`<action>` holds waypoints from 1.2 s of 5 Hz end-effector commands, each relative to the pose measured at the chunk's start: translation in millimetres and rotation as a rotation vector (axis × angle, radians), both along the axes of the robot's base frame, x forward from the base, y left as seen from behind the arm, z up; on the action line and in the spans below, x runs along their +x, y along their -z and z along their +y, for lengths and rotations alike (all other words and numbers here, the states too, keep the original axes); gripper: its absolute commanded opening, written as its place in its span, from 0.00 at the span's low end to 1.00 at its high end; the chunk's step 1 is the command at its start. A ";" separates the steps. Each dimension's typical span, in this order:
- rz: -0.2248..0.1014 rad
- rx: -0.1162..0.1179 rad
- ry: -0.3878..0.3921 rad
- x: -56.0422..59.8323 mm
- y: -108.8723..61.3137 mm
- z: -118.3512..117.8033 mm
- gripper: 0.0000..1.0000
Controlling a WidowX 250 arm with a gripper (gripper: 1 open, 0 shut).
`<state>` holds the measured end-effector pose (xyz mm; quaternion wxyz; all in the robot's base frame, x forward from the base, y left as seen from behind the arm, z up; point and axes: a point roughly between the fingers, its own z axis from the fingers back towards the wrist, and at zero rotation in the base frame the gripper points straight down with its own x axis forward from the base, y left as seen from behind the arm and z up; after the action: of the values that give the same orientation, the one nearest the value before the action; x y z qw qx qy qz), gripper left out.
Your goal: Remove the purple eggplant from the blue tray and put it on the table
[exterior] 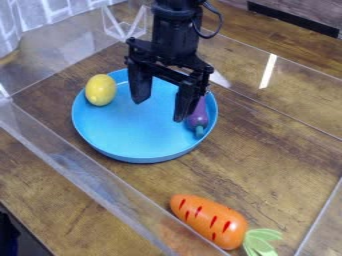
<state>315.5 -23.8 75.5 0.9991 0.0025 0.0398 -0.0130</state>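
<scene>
The blue tray point(127, 135) is a large round dish on the dark wood table point(267, 150). The purple eggplant point(201, 113) lies along the tray's right edge, mostly hidden behind one black finger. My gripper point(163, 102) hangs over the tray's right half, open, with its two fingers spread wide. The right fingertip point(185, 112) is just left of the eggplant and overlaps it in view; whether it touches is unclear. Nothing is held between the fingers.
A yellow lemon point(100, 89) sits in the tray's left part. An orange carrot point(211, 220) with green leaves lies on the table at the front right. Clear acrylic walls point(80, 170) ring the tabletop.
</scene>
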 end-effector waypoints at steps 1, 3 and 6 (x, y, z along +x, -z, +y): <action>-0.068 -0.007 0.019 14.9 -11.8 -6.5 1.00; -0.082 -0.017 0.023 24.4 -7.1 -8.6 1.00; -0.113 -0.031 0.022 37.9 -5.8 -9.5 1.00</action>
<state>343.9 -29.2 65.0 0.9997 -0.0098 0.0128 -0.0189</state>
